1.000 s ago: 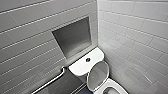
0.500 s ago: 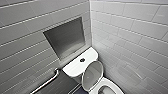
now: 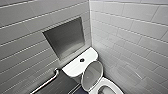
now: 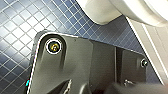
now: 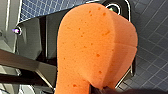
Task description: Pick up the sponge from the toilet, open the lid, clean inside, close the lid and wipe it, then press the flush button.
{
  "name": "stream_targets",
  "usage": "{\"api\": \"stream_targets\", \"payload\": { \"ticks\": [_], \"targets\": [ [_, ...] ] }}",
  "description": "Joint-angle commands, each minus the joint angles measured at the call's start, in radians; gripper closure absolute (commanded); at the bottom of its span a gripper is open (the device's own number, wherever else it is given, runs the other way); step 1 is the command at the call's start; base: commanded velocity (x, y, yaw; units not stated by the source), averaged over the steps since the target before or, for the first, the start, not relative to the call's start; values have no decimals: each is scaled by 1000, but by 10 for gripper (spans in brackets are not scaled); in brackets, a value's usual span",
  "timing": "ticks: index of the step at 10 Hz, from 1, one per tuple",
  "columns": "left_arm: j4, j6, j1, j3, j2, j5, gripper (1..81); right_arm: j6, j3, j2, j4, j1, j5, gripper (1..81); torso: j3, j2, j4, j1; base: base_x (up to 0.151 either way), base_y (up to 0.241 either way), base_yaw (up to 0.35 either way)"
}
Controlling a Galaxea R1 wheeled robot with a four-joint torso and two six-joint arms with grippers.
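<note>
The white toilet stands in the corner of the tiled walls. Its lid is raised and leans back toward the tank, leaving the seat ring and bowl uncovered. The dark round flush button sits in the middle of the tank top. In the right wrist view the orange sponge looms large, squeezed at one end by my right gripper, which is shut on it. The left wrist view looks down past the toilet's white base with nothing held by my open left gripper.
A recessed grey niche sits in the wall above the tank. A metal grab bar runs along the wall left of the toilet. Dark blue small-tiled floor surrounds the base, and the side wall stands close on the right.
The whole head picture has shifted slightly, so the camera moved. The toilet, lid and sponge hold the same state.
</note>
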Motion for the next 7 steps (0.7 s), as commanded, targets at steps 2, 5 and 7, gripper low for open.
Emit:
{"api": "stream_targets", "payload": {
  "ticks": [2,5,7],
  "targets": [
    [-224,3,-247,107,-75,50,10,-3,-46,39,-57,-51,-35,811,0,0,-8,0,0,0,0],
    [-288,3,-357,128,-101,50,10,-3,-60,45,-69,-96,32,811,0,0,-16,0,0,0,0],
    [-362,3,-425,154,-124,46,10,-2,-67,49,-69,-113,48,811,0,0,-16,0,0,0,0]
  ]
}}
